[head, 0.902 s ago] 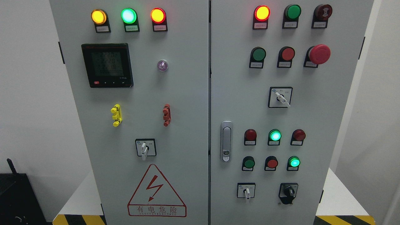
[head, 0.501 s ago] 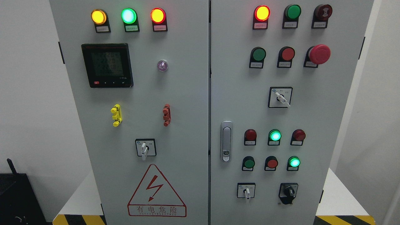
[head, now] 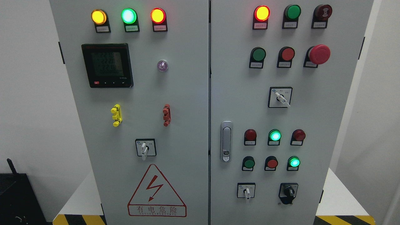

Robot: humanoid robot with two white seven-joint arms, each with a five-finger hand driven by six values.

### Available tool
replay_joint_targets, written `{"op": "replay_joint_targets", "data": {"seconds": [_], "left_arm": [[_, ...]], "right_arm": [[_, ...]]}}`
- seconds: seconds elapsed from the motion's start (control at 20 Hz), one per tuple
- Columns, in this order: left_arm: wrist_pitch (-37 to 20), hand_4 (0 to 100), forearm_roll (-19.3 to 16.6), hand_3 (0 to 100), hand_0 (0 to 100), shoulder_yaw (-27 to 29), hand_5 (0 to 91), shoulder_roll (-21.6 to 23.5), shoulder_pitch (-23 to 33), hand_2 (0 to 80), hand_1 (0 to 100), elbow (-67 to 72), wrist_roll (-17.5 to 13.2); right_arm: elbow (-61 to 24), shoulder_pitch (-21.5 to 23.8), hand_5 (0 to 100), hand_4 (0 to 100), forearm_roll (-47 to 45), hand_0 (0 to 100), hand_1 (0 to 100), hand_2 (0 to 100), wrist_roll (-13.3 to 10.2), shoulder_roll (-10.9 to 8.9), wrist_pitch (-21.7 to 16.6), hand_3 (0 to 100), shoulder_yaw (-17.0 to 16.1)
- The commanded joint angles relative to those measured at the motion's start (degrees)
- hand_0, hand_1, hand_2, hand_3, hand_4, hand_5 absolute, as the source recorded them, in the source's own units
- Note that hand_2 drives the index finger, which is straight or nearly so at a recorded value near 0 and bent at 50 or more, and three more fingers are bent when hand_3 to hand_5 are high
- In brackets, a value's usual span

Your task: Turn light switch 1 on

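Observation:
A grey electrical cabinet with two doors fills the head view. The right door carries a dark green push button beside a red push button and a red mushroom stop button. Lower down sit another dark green button, a red button and a lit green one. Above those, a lit green lamp stands between two dark red lamps. White-handled rotary switches and a black one are also there. Which control is switch 1 I cannot tell. Neither hand shows.
The left door has yellow, green and red lit lamps, a digital meter, a rotary switch and a red hazard triangle. A door latch sits near the seam. A black box stands at lower left.
None apart from the meter's digits reading brighter; no arm has entered the view.

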Motion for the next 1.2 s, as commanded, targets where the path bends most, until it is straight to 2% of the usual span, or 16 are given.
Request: {"op": "replay_joint_targets", "data": {"seconds": [0.0, 0.2, 0.4, 0.55, 0.65, 0.95, 1.15], "left_arm": [[-7.2, 0, -2.3, 0, 9, 3.1, 0.0, 1.6, 6.1, 0.0, 0, -21.7, -0.4], [-15.9, 0, -7.3, 0, 10, 8.1, 0.0, 1.6, 6.2, 0.0, 0, -27.5, -0.4], [-16.9, 0, -7.6, 0, 12, 9.3, 0.0, 2.0, 7.1, 0.0, 0, -38.4, -0.8], [-16.6, 12, -7.6, 3, 13, 9.4, 0.0, 2.8, 8.3, 0.0, 0, -48.6, -0.9], [-16.4, 23, -7.6, 15, 14, 10.0, 0.0, 3.5, 9.3, 0.0, 0, -55.7, -1.0], [-16.9, 37, -7.0, 25, 18, 11.5, 0.0, 4.4, 10.9, 8.5, 3, -70.9, -1.8], [-16.9, 51, -7.0, 34, 24, 11.8, 17.6, 3.5, 9.7, 12.4, 10, -80.4, -1.8]], "right_arm": [[0.0, 0.0, 0, 0, -1.4, 0, 0, 0, 0.0, 0.0, 0.0, 0, 0.0], [0.0, 0.0, 0, 0, -1.4, 0, 0, 0, 0.0, 0.0, 0.0, 0, 0.0], [0.0, 0.0, 0, 0, -1.4, 0, 0, 0, 0.0, 0.0, 0.0, 0, 0.0], [0.0, 0.0, 0, 0, -1.4, 0, 0, 0, 0.0, 0.0, 0.0, 0, 0.0], [0.0, 0.0, 0, 0, -1.4, 0, 0, 0, 0.0, 0.0, 0.0, 0, 0.0], [0.0, 0.0, 0, 0, -1.4, 0, 0, 0, 0.0, 0.0, 0.0, 0, 0.0], [0.0, 0.0, 0, 0, -1.4, 0, 0, 0, 0.0, 0.0, 0.0, 0, 0.0]]}}
